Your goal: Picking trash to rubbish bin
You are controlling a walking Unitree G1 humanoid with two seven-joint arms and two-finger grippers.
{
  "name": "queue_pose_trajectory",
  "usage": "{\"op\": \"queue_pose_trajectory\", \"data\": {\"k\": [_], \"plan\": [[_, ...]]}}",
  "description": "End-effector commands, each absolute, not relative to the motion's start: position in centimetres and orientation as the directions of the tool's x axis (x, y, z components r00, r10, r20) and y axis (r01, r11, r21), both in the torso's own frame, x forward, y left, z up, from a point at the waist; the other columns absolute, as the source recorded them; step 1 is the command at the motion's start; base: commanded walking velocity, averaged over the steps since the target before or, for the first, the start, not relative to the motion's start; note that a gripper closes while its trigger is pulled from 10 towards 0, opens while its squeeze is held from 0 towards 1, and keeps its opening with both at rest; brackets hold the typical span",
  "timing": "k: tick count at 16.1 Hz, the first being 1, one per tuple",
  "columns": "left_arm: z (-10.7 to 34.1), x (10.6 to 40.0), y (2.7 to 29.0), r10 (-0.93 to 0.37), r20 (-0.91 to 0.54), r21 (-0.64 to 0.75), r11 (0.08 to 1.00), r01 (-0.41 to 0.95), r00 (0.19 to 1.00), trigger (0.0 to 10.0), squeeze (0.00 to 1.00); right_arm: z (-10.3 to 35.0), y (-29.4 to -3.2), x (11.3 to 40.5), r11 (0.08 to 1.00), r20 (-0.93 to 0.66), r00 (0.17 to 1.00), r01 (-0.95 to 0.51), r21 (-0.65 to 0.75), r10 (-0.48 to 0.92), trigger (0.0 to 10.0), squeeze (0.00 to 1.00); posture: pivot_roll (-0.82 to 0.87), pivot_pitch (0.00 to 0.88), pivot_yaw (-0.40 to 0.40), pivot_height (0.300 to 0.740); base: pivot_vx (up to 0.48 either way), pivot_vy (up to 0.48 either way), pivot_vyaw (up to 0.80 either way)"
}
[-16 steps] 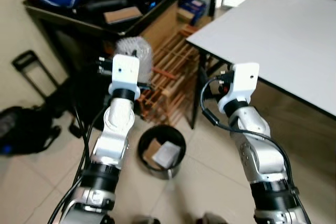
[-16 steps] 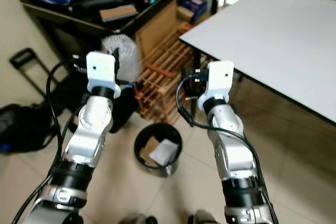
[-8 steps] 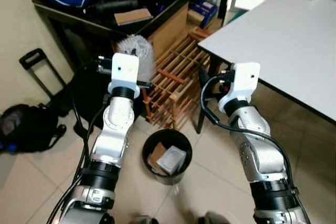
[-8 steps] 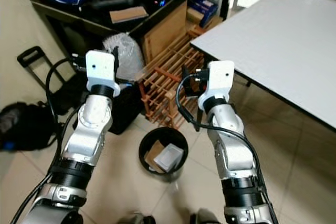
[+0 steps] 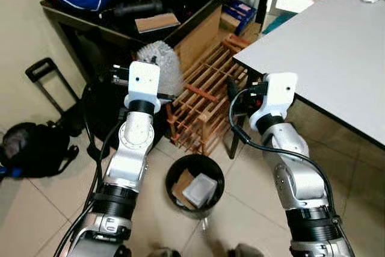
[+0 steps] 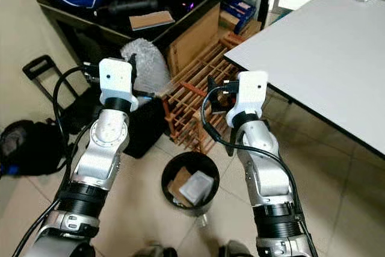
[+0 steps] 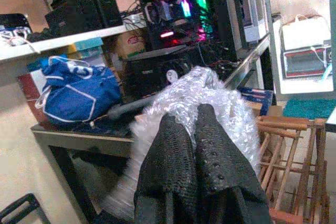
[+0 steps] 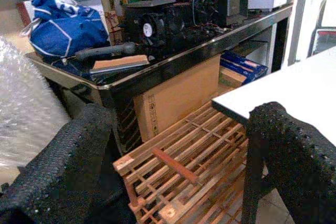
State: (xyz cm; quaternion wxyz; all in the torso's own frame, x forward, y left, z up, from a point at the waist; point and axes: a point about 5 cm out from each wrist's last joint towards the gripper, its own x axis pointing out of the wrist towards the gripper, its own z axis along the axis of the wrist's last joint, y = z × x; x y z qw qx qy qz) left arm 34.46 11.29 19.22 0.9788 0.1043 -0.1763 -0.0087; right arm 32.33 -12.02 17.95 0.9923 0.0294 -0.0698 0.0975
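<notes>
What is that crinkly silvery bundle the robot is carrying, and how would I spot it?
Find the dark shelf unit and the wooden rack leaning against it. In front of them, the left gripper is shut on a wad of bubble wrap, the only pale, translucent, bubbly thing among dark bags and brown cardboard.

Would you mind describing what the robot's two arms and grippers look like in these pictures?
Both arms are jointed silver metal with black bands near the elbows. Each wrist carries a white boxy housing with a small dark hole. Black cables loop beside the left arm and the right arm. The fingers of the left gripper and right gripper are black and dotted with texture.
</notes>
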Motion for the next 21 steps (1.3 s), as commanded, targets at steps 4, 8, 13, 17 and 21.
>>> {"op": "queue_pose_trajectory", "data": {"k": [4,8,13,17,21], "plan": [[19.17,34.36,10.7,-0.069,0.338,0.205,0.979,-0.001,0.938,10.0,0.0,18.09,-12.4,32.42,0.981,0.145,0.973,-0.189,0.051,0.18,10.0,0.0,-0.06,0.137,0.067,0.74,0.326,0.0,0.0],[19.13,34.32,10.57,-0.074,0.338,0.205,0.979,0.003,0.938,10.0,0.0,18.04,-12.33,32.38,0.98,0.145,0.972,-0.193,0.051,0.184,10.0,0.0,-0.06,0.13,0.069,0.74,0.325,0.0,0.0],[19.16,34.35,10.56,-0.077,0.338,0.205,0.979,0.006,0.938,10.0,0.0,18.05,-12.25,32.42,0.98,0.145,0.972,-0.194,0.05,0.185,10.0,0.0,-0.06,0.129,0.069,0.74,0.328,0.0,0.0],[19.17,34.39,10.59,-0.075,0.338,0.208,0.978,0.003,0.938,10.0,0.0,17.97,-12.27,32.43,0.98,0.142,0.972,-0.194,0.052,0.185,10.0,0.0,-0.06,0.131,0.071,0.74,0.325,0.0,0.0],[19.23,34.39,10.61,-0.078,0.34,0.206,0.978,0.006,0.937,10.0,0.0,17.91,-12.32,32.41,0.98,0.14,0.973,-0.19,0.052,0.181,10.0,0.0,-0.06,0.137,0.071,0.74,0.324,0.0,0.0]]}}
